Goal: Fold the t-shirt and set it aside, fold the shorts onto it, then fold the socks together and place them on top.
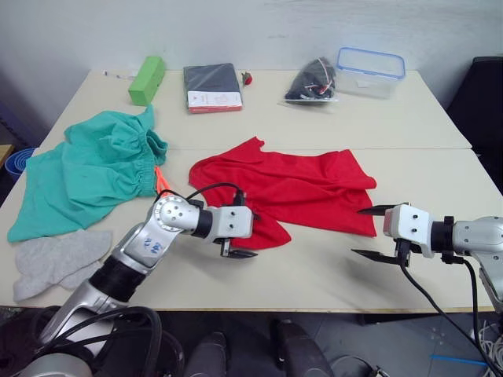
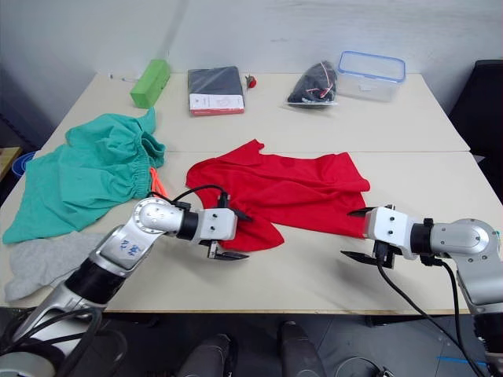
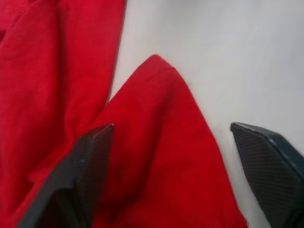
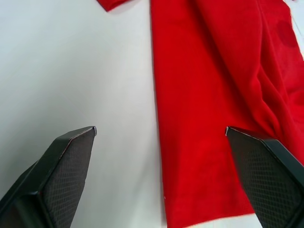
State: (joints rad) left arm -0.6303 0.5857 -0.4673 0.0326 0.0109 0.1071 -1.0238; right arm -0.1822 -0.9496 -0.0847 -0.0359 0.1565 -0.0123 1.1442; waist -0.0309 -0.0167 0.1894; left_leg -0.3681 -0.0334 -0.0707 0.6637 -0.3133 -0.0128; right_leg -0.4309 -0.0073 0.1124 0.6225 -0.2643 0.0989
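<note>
The red t-shirt [image 1: 295,187] lies crumpled across the middle of the table. My left gripper [image 1: 244,232] is open at the shirt's near left corner, one finger over the red cloth [image 3: 156,156] and one over bare table. My right gripper [image 1: 376,233] is open just off the shirt's near right hem [image 4: 204,142], with nothing between its fingers. The teal shorts [image 1: 86,173] with the orange drawstring [image 1: 162,182] lie spread at the left. The grey socks [image 1: 55,263] rest at the near left edge, below the shorts.
Along the far side of the table [image 1: 314,271] sit a green box [image 1: 147,79], a dark flat packet [image 1: 212,87], a black bag of items [image 1: 313,82] and a clear plastic container with a blue rim [image 1: 370,71]. A black chair [image 1: 479,94] stands at the right.
</note>
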